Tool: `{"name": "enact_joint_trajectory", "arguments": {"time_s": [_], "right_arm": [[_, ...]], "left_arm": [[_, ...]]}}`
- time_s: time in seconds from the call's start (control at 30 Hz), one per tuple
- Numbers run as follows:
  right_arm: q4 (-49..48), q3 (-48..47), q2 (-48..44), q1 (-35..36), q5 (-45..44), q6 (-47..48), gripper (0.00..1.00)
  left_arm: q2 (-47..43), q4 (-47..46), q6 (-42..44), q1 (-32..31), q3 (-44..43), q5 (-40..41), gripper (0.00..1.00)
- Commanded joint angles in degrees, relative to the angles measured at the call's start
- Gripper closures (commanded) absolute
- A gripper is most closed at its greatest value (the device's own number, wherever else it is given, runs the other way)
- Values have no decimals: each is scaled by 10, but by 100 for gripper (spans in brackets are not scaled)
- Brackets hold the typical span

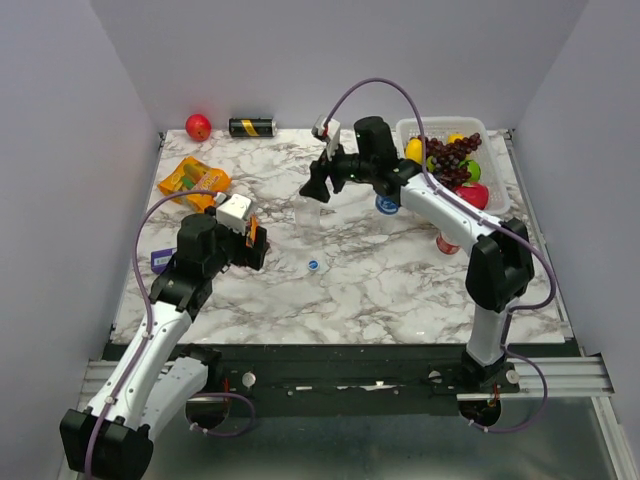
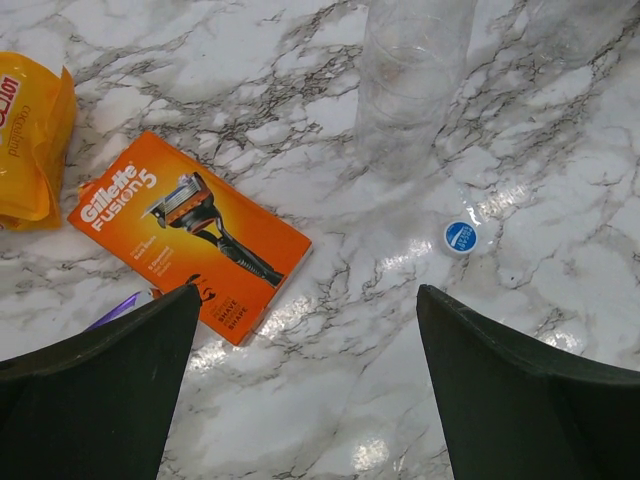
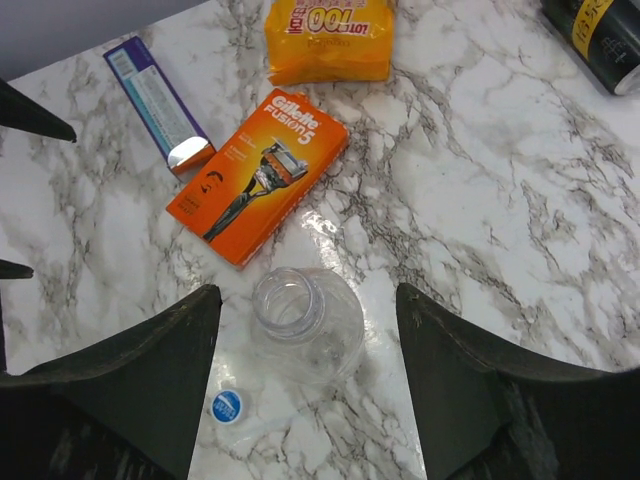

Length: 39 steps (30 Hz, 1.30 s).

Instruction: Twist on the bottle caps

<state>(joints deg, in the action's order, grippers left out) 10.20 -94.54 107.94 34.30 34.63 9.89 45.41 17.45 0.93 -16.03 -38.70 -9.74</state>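
Observation:
A plain clear bottle (image 1: 310, 213) stands uncapped mid-table; its open mouth shows in the right wrist view (image 3: 300, 310). My right gripper (image 1: 316, 186) hangs open just above it, jaws (image 3: 308, 295) wide on either side of the neck, not touching. A loose blue cap (image 1: 313, 266) lies on the marble just in front of the bottle (image 3: 228, 406). My left gripper (image 1: 256, 245) is open and empty, high over the table left of the cap (image 2: 460, 237), facing the bottle (image 2: 410, 80). A blue-labelled bottle (image 1: 387, 205) and a red-labelled bottle (image 1: 446, 243) are partly hidden by the right arm.
An orange razor box (image 2: 190, 235) and yellow packet (image 1: 190, 178) lie at the left, with a purple strip (image 3: 160, 105) beside them. A red ball (image 1: 198, 126) and black-and-gold can (image 1: 252, 127) sit at the back. A white fruit basket (image 1: 490, 140) stands at the back right.

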Motion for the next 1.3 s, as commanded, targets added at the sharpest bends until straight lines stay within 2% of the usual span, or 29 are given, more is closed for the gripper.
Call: {"name": "enact_joint_trajectory", "arguments": {"time_s": [0.0,0.17,0.23,0.27,0.3,0.37,0.4,0.53,0.73,0.9,1.1,1.27], "right_arm": [[-25,-23,31,16,-34,9,24],[-35,-19,43,25,-41,19,30],[-39,-18,45,28,-43,21,37],[-40,-18,45,28,-44,23,41],[-41,-18,45,28,-43,23,52],[-43,-17,42,28,-40,29,62],[-43,-17,40,28,-38,32,72],[-36,-19,18,28,-27,31,88],[-10,-29,-45,29,70,-4,93],[-10,-26,-67,29,136,-54,94],[-32,-8,-80,28,165,-97,94],[-68,-6,-77,28,187,-172,94]], "left_arm": [[-10,15,6,14,-14,-23,1],[-11,15,6,18,-12,-31,1],[-10,8,4,18,-9,-34,1],[-8,5,3,18,-7,-41,1],[-7,1,2,18,-2,-46,1],[-2,-12,3,18,2,-70,1],[-1,-17,6,18,8,-83,1],[6,-63,32,17,30,-152,1],[31,-120,68,2,43,-196,1],[70,-163,72,-5,41,-188,1],[114,-202,62,-14,32,-201,1],[141,-234,41,-22,23,-216,1]]}}
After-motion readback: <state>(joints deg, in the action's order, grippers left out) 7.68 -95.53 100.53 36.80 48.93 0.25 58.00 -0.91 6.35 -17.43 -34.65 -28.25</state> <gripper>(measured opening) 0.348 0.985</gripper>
